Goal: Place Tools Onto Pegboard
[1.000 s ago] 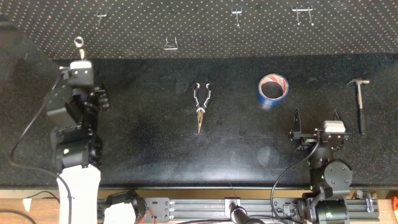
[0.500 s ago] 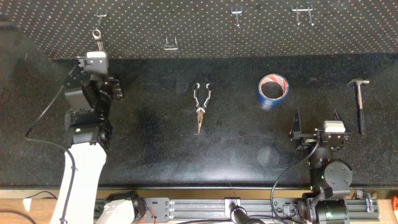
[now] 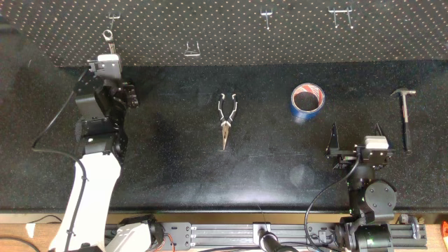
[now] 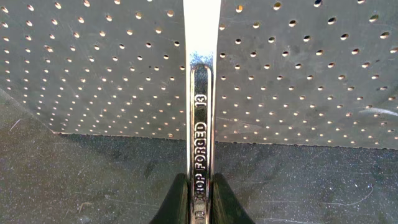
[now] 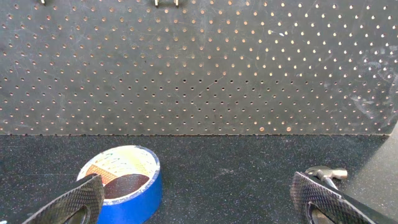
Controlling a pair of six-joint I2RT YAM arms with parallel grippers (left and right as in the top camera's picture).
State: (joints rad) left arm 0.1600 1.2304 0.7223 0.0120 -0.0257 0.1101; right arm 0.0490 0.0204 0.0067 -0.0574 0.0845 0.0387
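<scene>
The wrench [image 4: 204,93], pinched at its shank by the left gripper [image 4: 200,186], pointed up over the pegboard [image 3: 231,31]. Its ring sat just below the corner hook [image 3: 113,15], with bare board on either side. It had climbed rightward toward that hook. The right gripper [image 3: 355,136] sat wide open, holding nothing, near the tape [image 3: 307,99] and hammer [image 3: 404,115].

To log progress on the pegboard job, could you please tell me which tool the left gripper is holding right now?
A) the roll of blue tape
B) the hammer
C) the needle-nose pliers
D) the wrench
D: the left gripper is shut on the shank of the wrench, which points up in front of the pegboard.
</scene>
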